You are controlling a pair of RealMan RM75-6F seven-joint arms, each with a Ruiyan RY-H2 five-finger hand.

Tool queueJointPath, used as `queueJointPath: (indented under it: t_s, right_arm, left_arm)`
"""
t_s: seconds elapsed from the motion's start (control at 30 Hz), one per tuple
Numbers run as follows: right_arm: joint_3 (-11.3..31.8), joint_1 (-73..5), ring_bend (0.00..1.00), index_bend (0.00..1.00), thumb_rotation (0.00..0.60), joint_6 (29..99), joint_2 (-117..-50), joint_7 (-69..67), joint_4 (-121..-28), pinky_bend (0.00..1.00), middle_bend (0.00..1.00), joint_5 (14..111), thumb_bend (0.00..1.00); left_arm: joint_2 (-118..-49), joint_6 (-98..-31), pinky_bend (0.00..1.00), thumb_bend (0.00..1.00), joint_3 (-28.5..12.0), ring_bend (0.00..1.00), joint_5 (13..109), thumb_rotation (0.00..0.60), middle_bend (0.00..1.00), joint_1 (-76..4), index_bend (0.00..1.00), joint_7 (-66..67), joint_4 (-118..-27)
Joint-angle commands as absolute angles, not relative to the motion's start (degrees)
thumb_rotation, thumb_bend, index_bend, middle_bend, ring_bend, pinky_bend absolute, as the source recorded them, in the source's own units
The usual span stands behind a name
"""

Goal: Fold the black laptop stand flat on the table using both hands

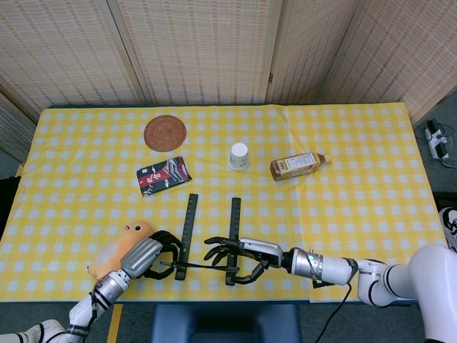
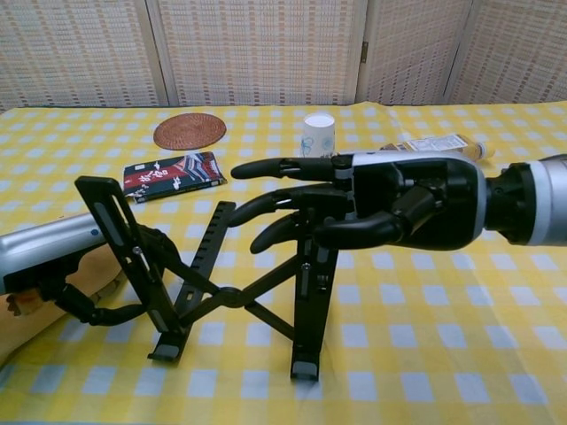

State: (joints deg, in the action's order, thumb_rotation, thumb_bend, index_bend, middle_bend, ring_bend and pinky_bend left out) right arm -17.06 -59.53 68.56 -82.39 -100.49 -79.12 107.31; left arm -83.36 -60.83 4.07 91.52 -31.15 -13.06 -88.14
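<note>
Near the front edge of the yellow checked table (image 1: 343,143), the black laptop stand (image 2: 235,297) stands unfolded, its two slotted rails raised and joined by crossed links, both feet on the cloth. From the right, the right hand (image 2: 390,208) reaches across the top of the stand's right rail: its fingers (image 2: 275,166) are spread and extended to the left, lying over and against the rail's upper end, the thumb curled beneath at the near side; whether they truly clamp the rail cannot be told. On the other side, the left hand (image 1: 153,256) sits just behind the stand's left rail, its dark fingers (image 2: 97,312) curled at the rail's lower part; from the chest view they appear hooked close to it, though a firm hold is not plain. In the head view the hands face each other across the stand's lower end, the rails running away from the robot between them.

Beside the left forearm lies an orange plush toy (image 1: 121,239). Farther back rest a dark snack packet (image 1: 163,175), a round woven coaster (image 1: 165,133), a white paper cup (image 1: 239,155) and a bottle (image 1: 298,165) lying on its side.
</note>
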Motion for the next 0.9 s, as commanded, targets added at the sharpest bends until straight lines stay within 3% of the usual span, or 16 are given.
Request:
queueJointPath:
  t_s: [0.03, 0.33, 0.9]
  right_arm:
    - [-16.19, -60.14, 0.22, 0.06, 0.6, 67.51, -84.04, -101.61, -77.59, 0.03, 0.21, 106.76, 0.4]
    - [-16.42, -60.12, 0.22, 0.06, 0.6, 66.38, -88.1, -106.3, -73.26, 0.03, 0.21, 106.23, 0.4]
    - [-21.47, -54.3, 0.22, 0.06, 0.6, 67.93, -91.05, -114.7, -68.55, 0.03, 0.21, 105.19, 0.4]
  left_arm:
    - [-83.24, -60.91, 0.17, 0.43, 4.16, 0.22, 91.58, 0.6, 0.34, -31.1, 0.58, -12.7, -88.48]
    - [-83.26, -60.71, 0.17, 0.43, 4.2, 0.22, 91.09, 0.6, 0.34, -30.96, 0.58, -11.84, -88.55]
    - [-83.08, -60.49, 0.15, 0.43, 3.91, 0.21, 90.19, 0.6, 0.34, -30.8, 0.58, -11.34, -89.15]
